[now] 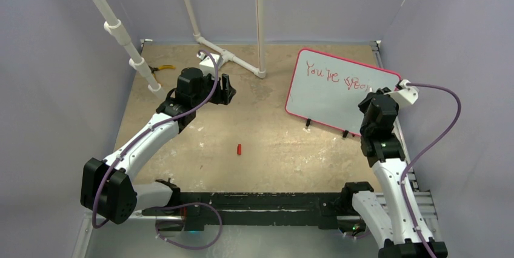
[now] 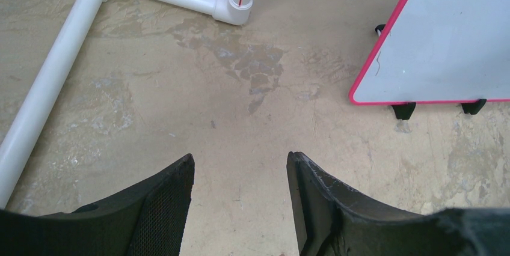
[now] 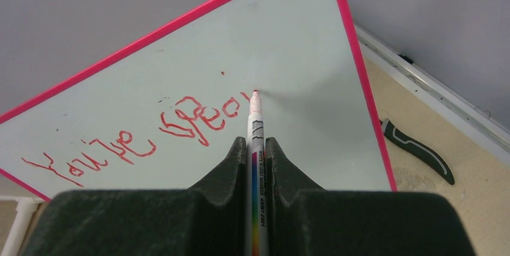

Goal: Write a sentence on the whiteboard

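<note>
Right hand [image 3: 257, 146]: clamped on marker [image 3: 257, 128], tip at end of sentence [image 3: 139, 145] on whiteboard [image 3: 288, 45].
Left hand [image 2: 240, 169]: jaws apart, holding nothing.

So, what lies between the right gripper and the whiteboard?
Only the marker the right gripper clamps, red tip at the whiteboard; right wrist view shows it.

On whiteboard [image 3: 301, 45]: red handwritten sentence [image 3: 137, 142] reads "You're spec", last letters rough. It runs from far left of the right gripper [image 3: 256, 146] to just ahead of its fingertips. The marker [image 3: 255, 125] between them carries black barrel print, too small to read.
</note>
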